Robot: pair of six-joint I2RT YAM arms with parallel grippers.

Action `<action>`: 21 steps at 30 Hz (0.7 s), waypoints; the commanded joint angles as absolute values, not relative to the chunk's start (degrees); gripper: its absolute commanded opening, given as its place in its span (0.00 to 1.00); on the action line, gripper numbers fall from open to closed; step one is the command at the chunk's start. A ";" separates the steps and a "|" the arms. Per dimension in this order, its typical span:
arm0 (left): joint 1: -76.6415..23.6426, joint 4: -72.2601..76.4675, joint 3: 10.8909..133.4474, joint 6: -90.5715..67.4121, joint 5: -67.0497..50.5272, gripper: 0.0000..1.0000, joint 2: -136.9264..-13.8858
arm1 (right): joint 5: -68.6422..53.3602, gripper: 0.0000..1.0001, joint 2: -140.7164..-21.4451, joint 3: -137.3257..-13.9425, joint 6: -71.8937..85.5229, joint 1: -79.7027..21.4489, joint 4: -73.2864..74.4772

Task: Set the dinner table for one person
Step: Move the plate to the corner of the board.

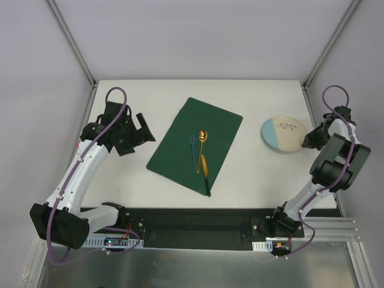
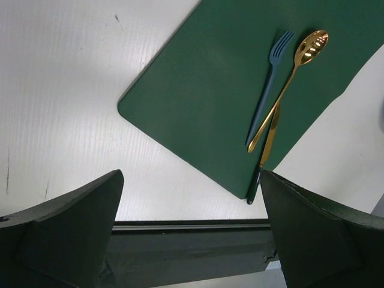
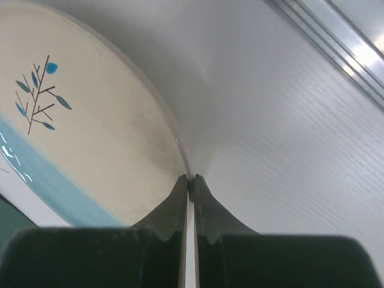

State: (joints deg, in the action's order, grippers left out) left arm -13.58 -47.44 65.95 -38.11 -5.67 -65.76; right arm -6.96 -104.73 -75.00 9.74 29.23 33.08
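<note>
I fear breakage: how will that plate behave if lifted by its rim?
The plate looks like glazed ceramic, so probably stiff, slippery and breakable. Pinched at one rim point by the right gripper, it may tilt.

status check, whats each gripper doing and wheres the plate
left gripper open, above dinner table beside placemat. right gripper shut on plate rim, plate right of placemat. fork, spoon, knife mid-placemat, may crowd plate.

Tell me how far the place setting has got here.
Done: the placemat lies on the dinner table, with fork, spoon and knife bunched mid-mat. In hand: the right pincer is shut on the plate at its rim, off the mat. To do: plate onto the mat, cutlery spread beside it. The left pincer hangs open, empty.
</note>
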 commanded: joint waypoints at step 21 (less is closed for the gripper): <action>-14.33 -47.37 66.53 -37.09 -7.91 0.99 -66.80 | 0.53 0.73 -106.61 -78.14 9.23 31.47 37.62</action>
